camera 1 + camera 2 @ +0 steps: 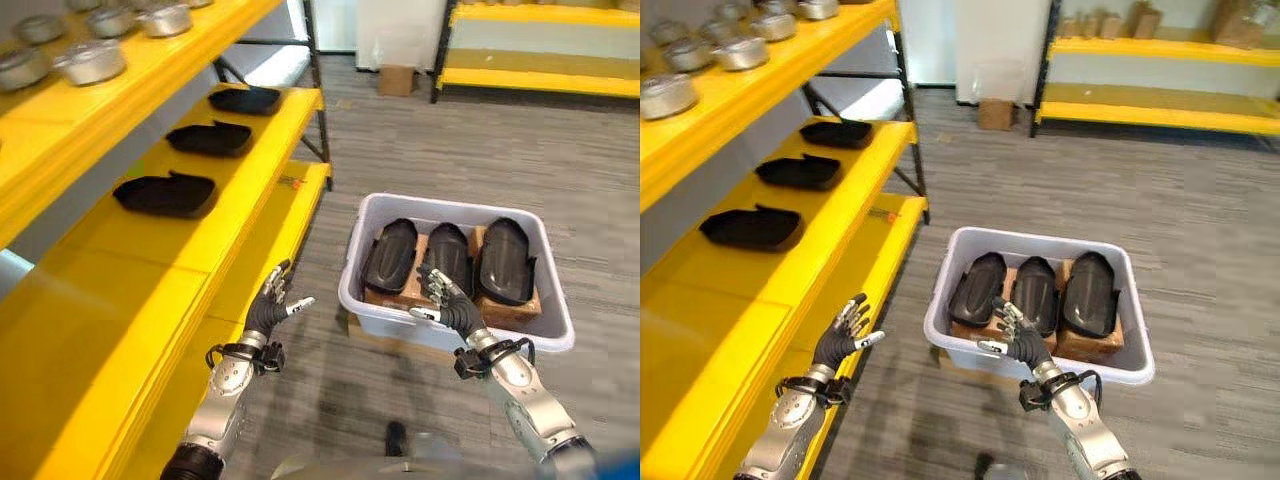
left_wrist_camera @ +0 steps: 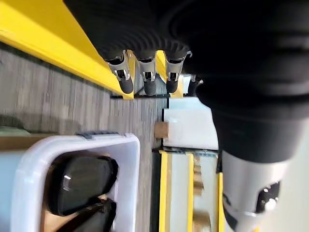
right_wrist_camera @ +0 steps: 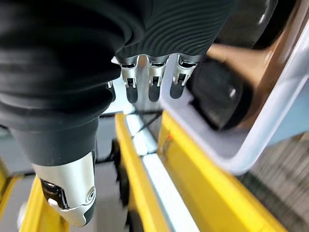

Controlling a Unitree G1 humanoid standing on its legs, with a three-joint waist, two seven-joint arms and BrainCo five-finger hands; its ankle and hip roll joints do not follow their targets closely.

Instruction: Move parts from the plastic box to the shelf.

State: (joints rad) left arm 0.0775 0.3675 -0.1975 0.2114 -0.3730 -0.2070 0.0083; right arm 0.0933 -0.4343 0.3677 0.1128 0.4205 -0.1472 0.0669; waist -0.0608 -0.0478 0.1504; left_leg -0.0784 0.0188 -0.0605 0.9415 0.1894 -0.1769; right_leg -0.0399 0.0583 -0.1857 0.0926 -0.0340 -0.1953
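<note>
- I judge this to be the reach for the next part: both my hands are empty and raised near the plastic box (image 1: pixel 455 330), which sits on a cardboard box
- My right hand (image 1: pixel 448 298) hovers over the box's near rim, fingers straight and spread, holding nothing; it is just short of the middle black part (image 1: pixel 449 258)
- My left hand (image 1: pixel 272 305) is between the box and the yellow shelf (image 1: pixel 130 290), fingers likewise apart and relaxed, nothing in its grasp
- Count in the box: three black shell-shaped parts lying side by side on brown cardboard (image 1: pixel 500 305), the left part (image 1: pixel 390 254) and right part (image 1: pixel 505 260) flanking the middle one
- Count already on the shelf: three black parts in a row on the middle level, the nearest placed part (image 1: pixel 165 193) with bare yellow board between it and me, then a second (image 1: pixel 209 137) and a third (image 1: pixel 245 99) further from the box
- Above them, the upper level carries a group of silver metal pots (image 1: pixel 90 60); I won't count those, as some are cut off
- Next move, as I see it: lower the right hand onto the middle part and close the fingers round its edge; the curved, glossy shell may slip, so the left hand could support it before it is carried to the free stretch of shelf nearest me
</note>
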